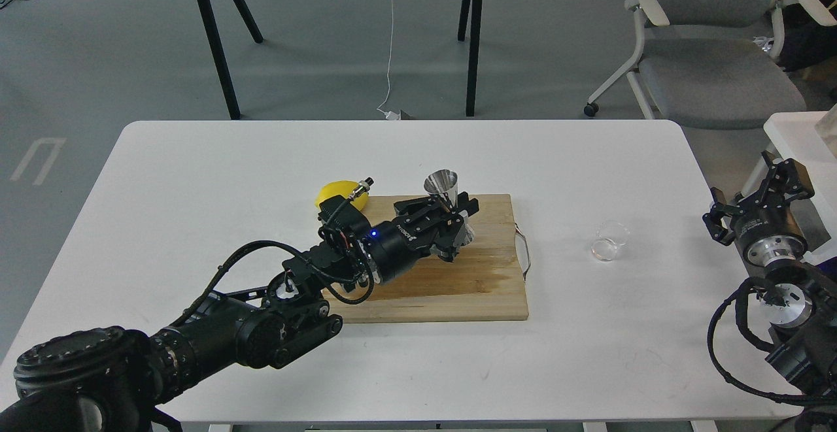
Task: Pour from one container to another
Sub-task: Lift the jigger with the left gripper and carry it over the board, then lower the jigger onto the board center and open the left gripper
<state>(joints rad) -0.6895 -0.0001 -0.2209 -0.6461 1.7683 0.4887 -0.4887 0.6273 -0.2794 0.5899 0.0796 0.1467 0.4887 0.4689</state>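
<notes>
My left gripper (452, 213) is shut on the waist of the shiny steel jigger (444, 187), holding it nearly upright over the far part of the wooden cutting board (458, 288). The small clear glass cup (609, 240) stands on the white table to the right of the board, untouched. My right gripper (758, 187) hovers open at the table's right edge, a hand's width to the right of the cup.
A yellow lemon (335, 194) lies at the board's far left corner, partly hidden by my left arm. The board has a wire handle (523, 249) on its right side. A grey chair (709, 46) and black table legs stand beyond the table.
</notes>
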